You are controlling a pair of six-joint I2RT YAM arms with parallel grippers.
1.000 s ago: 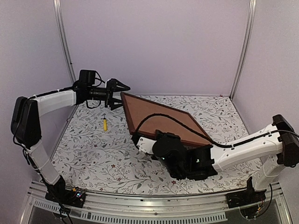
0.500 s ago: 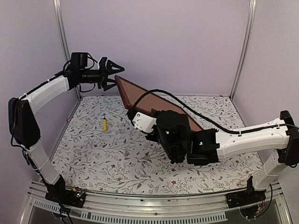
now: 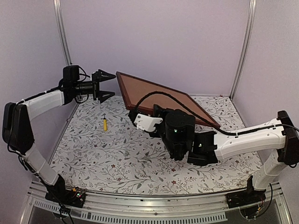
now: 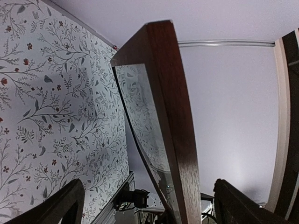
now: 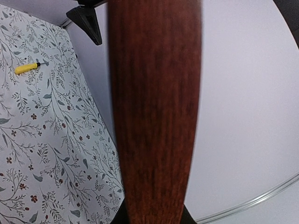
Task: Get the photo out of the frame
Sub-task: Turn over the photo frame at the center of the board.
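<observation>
Right gripper (image 3: 158, 112) clamps the near edge of the dark wooden frame (image 5: 154, 116), holding it tilted above the floral table (image 3: 93, 154), brown back upward. A small yellow tool (image 3: 105, 123) lies on the table. Farther back, left gripper (image 3: 111, 84) hovers spread wide just beside the frame's far corner.

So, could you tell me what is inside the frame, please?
The frame shows only a brown backing board on top; underneath, glass reflects the floral tablecloth. Any photo between them cannot be seen.
</observation>
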